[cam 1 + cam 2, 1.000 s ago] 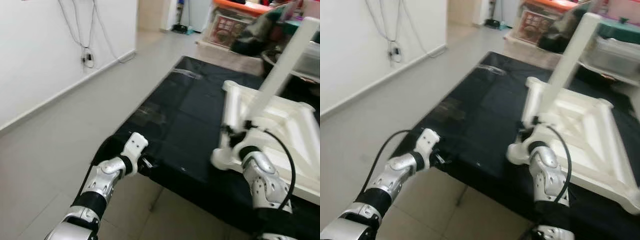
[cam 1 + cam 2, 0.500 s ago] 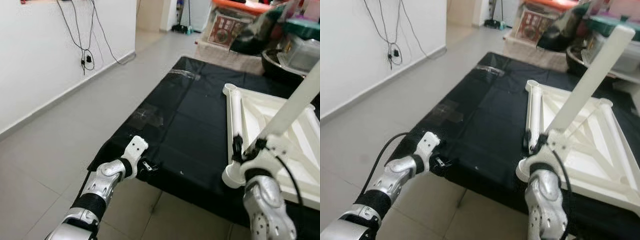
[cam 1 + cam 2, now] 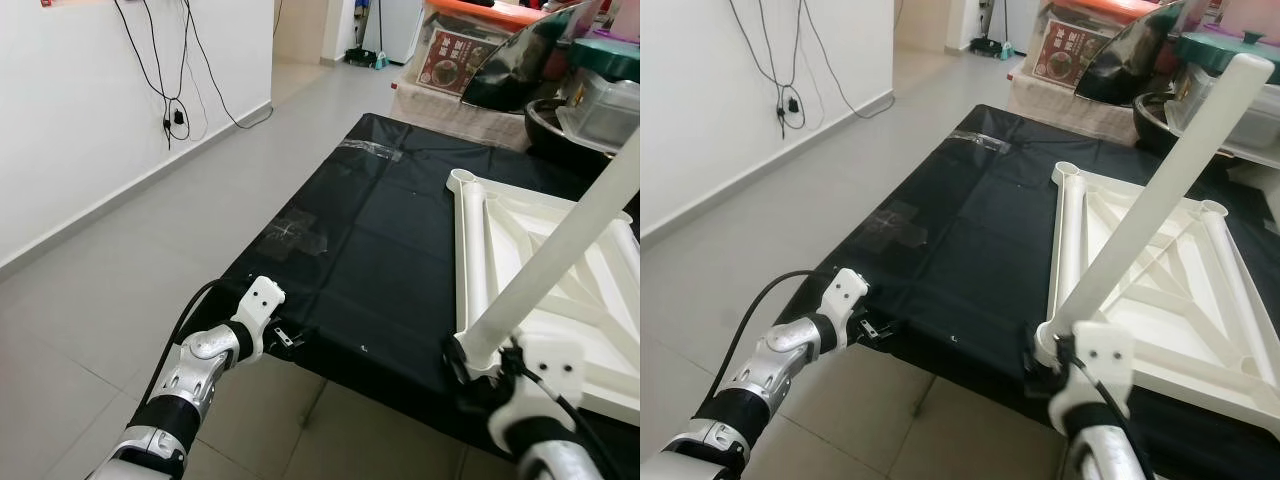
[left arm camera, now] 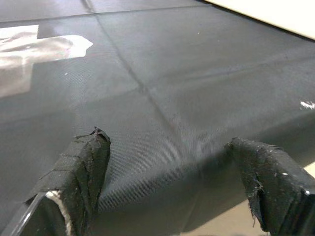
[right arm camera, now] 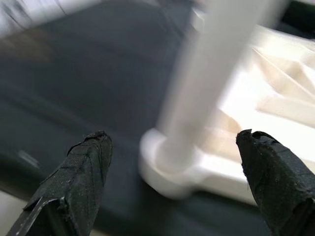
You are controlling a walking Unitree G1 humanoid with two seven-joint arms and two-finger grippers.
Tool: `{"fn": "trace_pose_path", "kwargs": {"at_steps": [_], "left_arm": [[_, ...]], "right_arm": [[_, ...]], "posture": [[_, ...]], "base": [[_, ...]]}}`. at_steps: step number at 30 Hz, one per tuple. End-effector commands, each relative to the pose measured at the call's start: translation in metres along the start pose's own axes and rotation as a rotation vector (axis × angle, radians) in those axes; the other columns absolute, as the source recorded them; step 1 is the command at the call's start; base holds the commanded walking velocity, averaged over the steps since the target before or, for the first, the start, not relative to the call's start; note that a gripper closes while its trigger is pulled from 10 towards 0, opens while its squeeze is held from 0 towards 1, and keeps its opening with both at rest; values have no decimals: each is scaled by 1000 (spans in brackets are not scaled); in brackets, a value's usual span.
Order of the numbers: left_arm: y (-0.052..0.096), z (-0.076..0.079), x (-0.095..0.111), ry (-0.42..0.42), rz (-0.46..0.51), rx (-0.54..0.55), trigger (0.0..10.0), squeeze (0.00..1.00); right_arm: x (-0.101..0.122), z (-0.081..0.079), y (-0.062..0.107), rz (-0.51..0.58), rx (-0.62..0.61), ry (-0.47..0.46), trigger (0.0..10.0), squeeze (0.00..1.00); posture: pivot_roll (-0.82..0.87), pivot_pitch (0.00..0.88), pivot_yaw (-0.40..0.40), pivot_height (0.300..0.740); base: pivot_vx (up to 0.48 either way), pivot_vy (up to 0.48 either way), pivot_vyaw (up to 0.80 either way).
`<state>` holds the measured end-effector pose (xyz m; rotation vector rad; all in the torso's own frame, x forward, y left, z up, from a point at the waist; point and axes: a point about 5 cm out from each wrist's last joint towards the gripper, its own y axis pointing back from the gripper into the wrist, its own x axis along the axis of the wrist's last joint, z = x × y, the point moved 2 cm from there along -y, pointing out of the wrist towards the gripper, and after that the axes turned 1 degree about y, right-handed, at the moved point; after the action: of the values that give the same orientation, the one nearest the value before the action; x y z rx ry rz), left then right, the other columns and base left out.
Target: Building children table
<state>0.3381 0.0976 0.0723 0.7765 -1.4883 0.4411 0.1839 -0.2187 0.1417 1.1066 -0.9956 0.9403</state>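
The white leg [image 3: 1160, 190] rises toward one o'clock from its socket, dead ahead of the open right tool [image 5: 177, 196]; the open left tool [image 4: 172, 187] idles at the table [image 3: 380, 250] edge.

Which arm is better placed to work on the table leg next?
Right. The right gripper is open just before the leg at its socket; the left gripper is at the cloth's edge, away.

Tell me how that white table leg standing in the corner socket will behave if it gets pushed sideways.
The white leg looks like a stiff hollow plastic tube, probably light. It leans rather than standing plumb in the corner socket of the upturned table frame, so it may be only loosely seated; a sideways push could well tip it out, possibly sliding the frame on the black sheet.
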Motion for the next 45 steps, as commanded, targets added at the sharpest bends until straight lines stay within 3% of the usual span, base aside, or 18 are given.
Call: {"fn": "trace_pose_path", "kwargs": {"at_steps": [1, 3, 7, 9, 13, 16, 17, 18, 19, 20, 21, 24, 26, 27, 28, 33, 40, 45], "left_arm": [[3, 4, -11, 20, -42, -12, 10000, 0], [-2, 7, -8, 16, -38, -26, 10000, 0], [-5, 7, -4, 13, -33, -33, 10000, 0], [-9, 5, 3, 3, -18, -28, 10000, 0], [-3, -1, 1, 6, -16, 3, 10000, 0], [0, -2, 0, 9, -19, 9, 10000, 0], [2, -2, -3, 9, -25, 13, 10000, 0], [2, -1, -5, 12, -28, 16, 10000, 0], [2, -1, -5, 12, -28, 16, 10000, 0], [1, 1, -4, 14, -23, 15, 10000, 0], [-1, 2, -3, 15, -19, 15, 10000, 0], [-2, 2, -2, 15, -17, 14, 10000, 0], [-4, 2, -1, 14, -17, 12, 10000, 0], [-4, 2, -1, 14, -17, 12, 10000, 0], [-4, 2, -1, 13, -18, 10, 10000, 0], [-6, 5, -2, 10, -21, -4, 10000, 0], [-5, 5, -3, 10, -26, -3, 10000, 0], [-6, 5, -3, 9, -29, -2, 10000, 0]], "right_arm": [[-4, 3, 0, -27, -6, 0, 10000, 1000], [9, -20, -3, 33, 275, -1, 10000, 1000], [22, -28, -15, 89, 327, -53, 10000, 1000], [47, -48, -40, 171, 349, -110, 10000, 1000], [64, -81, -54, 208, 430, -150, 10000, 1000], [67, -86, -57, 214, 420, -159, 10000, 1000], [66, -82, -71, 179, 301, -202, 10000, 1000], [60, -64, -90, 125, 50, -250, 10000, 1000], [60, -64, -90, 125, 50, -250, 10000, 1000], [57, -45, -95, 109, -128, -265, 10000, 871], [54, -29, -95, 107, -255, -294, 10000, 871], [49, -12, -93, 96, -376, -325, 10000, 776], [39, 11, -85, 87, -539, -377, 10000, 533], [39, 11, -85, 87, -539, -377, 10000, 533], [35, 19, -80, 80, -602, -398, 10000, 333], [21, 36, -71, 63, -654, -416, 10000, 35], [5, 86, -65, 49, -739, -361, 10000, 20], [8, 94, -70, 61, -724, -300, 10000, 0]], "posture": [[71, 0, -114, 740], [67, 0, -88, 740], [78, 0, -93, 740], [117, 0, -118, 740], [139, 0, -136, 740], [139, 0, -136, 740], [141, 0, -138, 740], [146, 0, -141, 740], [146, 0, -141, 740], [148, 0, -143, 740], [148, 0, -143, 740], [145, 0, -139, 740], [133, 0, -132, 740], [133, 0, -132, 740], [127, 0, -126, 740], [115, 0, -118, 740], [104, 0, -114, 740], [105, 0, -118, 740]], "base": [[0, 0, 0], [0, 0, 0], [0, 0, 0], [0, 0, 0], [0, 0, 0], [0, 0, 0], [0, 0, 0], [0, 0, 0], [0, 0, 0], [0, 0, 0], [0, 0, 0], [0, 0, 0], [0, 0, 0], [0, 0, 0], [0, 0, 0], [0, 0, 0], [0, 0, 0], [0, 0, 0]]}}
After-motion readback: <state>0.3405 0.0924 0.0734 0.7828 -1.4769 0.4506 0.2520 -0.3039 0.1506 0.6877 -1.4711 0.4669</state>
